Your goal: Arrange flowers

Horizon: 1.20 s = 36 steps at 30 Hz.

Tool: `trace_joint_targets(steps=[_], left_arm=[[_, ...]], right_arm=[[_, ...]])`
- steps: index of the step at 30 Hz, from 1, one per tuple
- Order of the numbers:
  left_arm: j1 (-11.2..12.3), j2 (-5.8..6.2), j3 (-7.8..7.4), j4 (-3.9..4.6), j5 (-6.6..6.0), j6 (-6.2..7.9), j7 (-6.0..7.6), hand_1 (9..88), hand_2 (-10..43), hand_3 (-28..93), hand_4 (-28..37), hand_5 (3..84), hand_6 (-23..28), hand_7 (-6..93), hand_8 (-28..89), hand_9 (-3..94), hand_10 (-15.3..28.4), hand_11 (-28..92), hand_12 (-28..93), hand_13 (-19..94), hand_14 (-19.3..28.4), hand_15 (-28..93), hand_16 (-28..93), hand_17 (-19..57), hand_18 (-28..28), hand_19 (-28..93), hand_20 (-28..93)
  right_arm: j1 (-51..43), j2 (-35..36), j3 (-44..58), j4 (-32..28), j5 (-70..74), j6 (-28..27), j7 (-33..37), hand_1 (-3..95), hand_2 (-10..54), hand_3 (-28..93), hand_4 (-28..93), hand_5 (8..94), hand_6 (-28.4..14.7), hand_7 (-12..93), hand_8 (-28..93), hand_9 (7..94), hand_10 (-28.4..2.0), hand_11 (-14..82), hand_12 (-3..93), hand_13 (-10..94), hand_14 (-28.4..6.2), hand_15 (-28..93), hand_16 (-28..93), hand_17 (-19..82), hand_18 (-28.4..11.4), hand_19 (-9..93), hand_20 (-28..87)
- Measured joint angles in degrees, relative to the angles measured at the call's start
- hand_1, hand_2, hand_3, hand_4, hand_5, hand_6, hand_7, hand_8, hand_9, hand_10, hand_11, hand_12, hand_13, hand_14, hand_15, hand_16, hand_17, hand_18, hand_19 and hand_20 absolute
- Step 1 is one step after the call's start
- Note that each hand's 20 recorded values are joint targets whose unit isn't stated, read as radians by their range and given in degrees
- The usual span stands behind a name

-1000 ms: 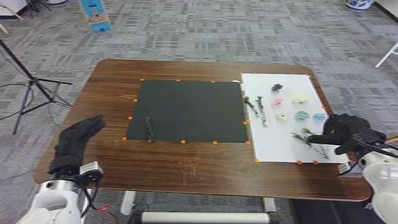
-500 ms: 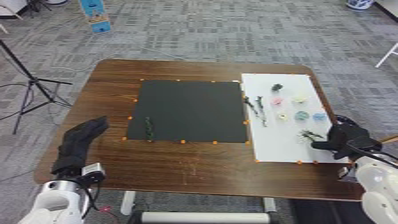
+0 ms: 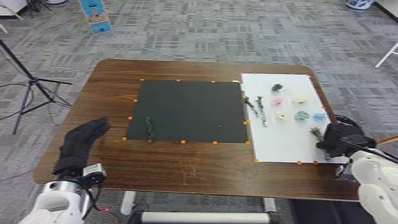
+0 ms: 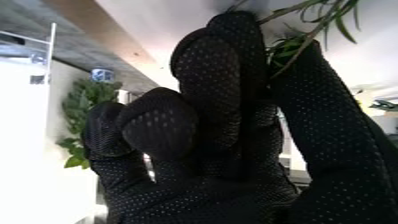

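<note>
Progress: early stage. One green stem point(image 3: 149, 129) lies lengthwise on the black mat point(image 3: 195, 107), near the mat's near left corner; the mat is judged to be the arranging area. The white board point(image 3: 277, 151), to its right, is judged to be the supply area and carries most of the stock. Stock on the board: short twig point(image 3: 250, 104) and long twig point(image 3: 262, 111), side by side along the left edge; dark green piece point(image 3: 277, 87) toward the far end; pink flower point(image 3: 277, 101) and cream flower point(image 3: 299, 98) nearer; then, in a row, yellow flower point(image 3: 282, 116), teal flower point(image 3: 302, 115) and blue flower point(image 3: 320, 116). Right hand point(image 4: 209, 70): grasping. A leafy sprig point(image 3: 316, 133) is pinched between thumb and fingers over the right part of the board, its leaves projecting past the fingertips. Left hand point(image 3: 83, 140): released, fingers extended, holding nothing, at the left side of the table point(image 3: 191, 172). Remaining: set the sprig on the mat, probably near the green stem, then transfer twigs, dark piece and flowers. The next move calls for a clear lift before crossing the board. Caution: low travel could let the sprig's branches sweep the flowers out of place; the thin stalk may also rotate in the pinch.
</note>
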State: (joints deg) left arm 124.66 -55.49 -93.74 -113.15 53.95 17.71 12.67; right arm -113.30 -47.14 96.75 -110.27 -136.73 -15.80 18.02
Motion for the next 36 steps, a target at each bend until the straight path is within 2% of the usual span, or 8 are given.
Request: trace_joint_targets(steps=[4, 11, 16, 20, 22, 29, 32, 36], left_arm=[[0.2, -0.01, -0.06, -0.17, -0.03, -0.01, -0.19, 21.7, 11.8, 74, -28.3, 49.7, 1.1, 16.1, -8, 50.1, 12.1, 17, 13, 37, 14.5, 11, 1, 1.5, 11.4, 5, 15], [0.3, 0.00, -0.27, -0.31, -0.03, -0.22, -0.71, 21.7, 12.0, 73, -28.3, 49.7, 1.3, 15.9, -8, 50.1, 12.1, 17, 13, 37, 14.4, 11, 1, 1.8, 11.0, 5, 15], [0.6, 0.30, -1.07, -0.43, -0.21, -0.17, -0.88, 21.6, 11.9, 73, -28.3, 50.2, 1.3, 15.7, -8, 50.4, 12.3, 17, 12, 34, 13.0, 10, 0, 3.3, 8.6, 3, 14], [0.8, 1.56, -1.99, -0.19, -1.17, 0.85, -0.57, 21.8, 12.6, 73, -28.3, 51.1, 1.6, 15.5, -8, 51.0, 12.5, 16, 12, 34, 12.0, 10, -1, 4.9, 6.7, 2, 14], [0.8, 2.39, -2.57, 0.08, -1.54, 1.59, -0.33, 20.7, 14.5, 73, -28.3, 51.5, 1.8, 15.1, -8, 51.5, 12.8, 16, 11, 34, 11.5, 9, -2, 5.6, 5.9, 2, 14], [-0.5, 5.81, -3.88, 1.59, -2.67, 4.74, 0.30, 19.8, 17.3, 72, -28.3, 52.2, 2.6, 14.3, -8, 52.2, 13.5, 16, 10, 34, 10.5, 10, -3, 6.7, 4.5, 2, 15], [-1.3, 6.61, -4.35, 1.88, -2.80, 5.03, 0.36, 19.7, 17.2, 72, -28.3, 52.1, 2.6, 14.3, -8, 52.2, 13.5, 16, 10, 34, 10.5, 10, -3, 6.6, 4.6, 2, 15], [-2.1, 7.01, -4.46, 1.89, -2.76, 5.02, 0.37, 19.5, 17.2, 72, -28.3, 52.0, 2.4, 14.4, -8, 52.1, 13.4, 16, 10, 34, 10.9, 10, -3, 6.2, 5.4, 2, 15]], right_arm=[[0.0, 0.0, 0.1, -0.4, 5.6, 0.9, 0.1, 45.0, 1.7, 64, -16, 80.7, 1.7, 36, 18, 89.8, -11.0, 42.5, 30.1, 80, -12.5, 69, 41, 41, -26.8, 92, 60], [-1.1, 0.0, 1.4, -3.9, 11.9, 9.5, 0.9, 42.5, 2.7, 67, -13, 83.6, 1.1, 36, 11, 91.9, -11.4, 42.7, 30.2, 81, -13.3, 70, 41, 42, -27.4, 93, 61], [0.1, -0.2, 3.9, -8.5, 14.1, 7.7, 1.8, 42.4, 2.4, 68, -12, 85.0, 1.0, 35, 9, 93.0, -11.5, 41.8, 30.3, 81, -13.1, 70, 41, 43, -27.6, 93, 61], [3.7, -0.6, 2.4, -11.3, 19.0, 6.1, 2.6, 42.6, 2.3, 68, -12, 86.4, 0.6, 33, 9, 93.1, -11.5, 41.6, 30.6, 82, -12.9, 70, 41, 44, -27.6, 93, 62], [6.2, -0.5, -0.3, -12.5, 20.0, 5.6, 3.0, 42.8, 2.5, 68, -11, 87.3, 0.5, 32, 6, 93.5, -11.8, 41.4, 30.2, 83, -12.7, 70, 41, 45, -27.6, 93, 62], [17.3, -0.6, -13.4, -15.1, 29.0, 0.4, 5.2, 43.3, 3.3, 67, -11, 88.6, 0.0, 31, -1, 93.7, -12.3, 41.1, 28.3, 84, -12.3, 69, 40, 46, -27.4, 93, 62], [22.8, -1.0, -19.4, -14.8, 32.1, -2.1, 5.8, 43.6, 3.5, 66, -11, 88.8, -0.1, 31, -1, 93.7, -12.4, 40.9, 27.7, 84, -12.0, 68, 40, 46, -27.4, 93, 62], [29.4, -2.7, -26.9, -13.5, 31.2, -2.9, 6.5, 43.9, 3.7, 65, -11, 89.2, -0.1, 30, -1, 93.7, -12.3, 41.0, 27.2, 85, -11.7, 67, 40, 47, -27.2, 93, 62]])
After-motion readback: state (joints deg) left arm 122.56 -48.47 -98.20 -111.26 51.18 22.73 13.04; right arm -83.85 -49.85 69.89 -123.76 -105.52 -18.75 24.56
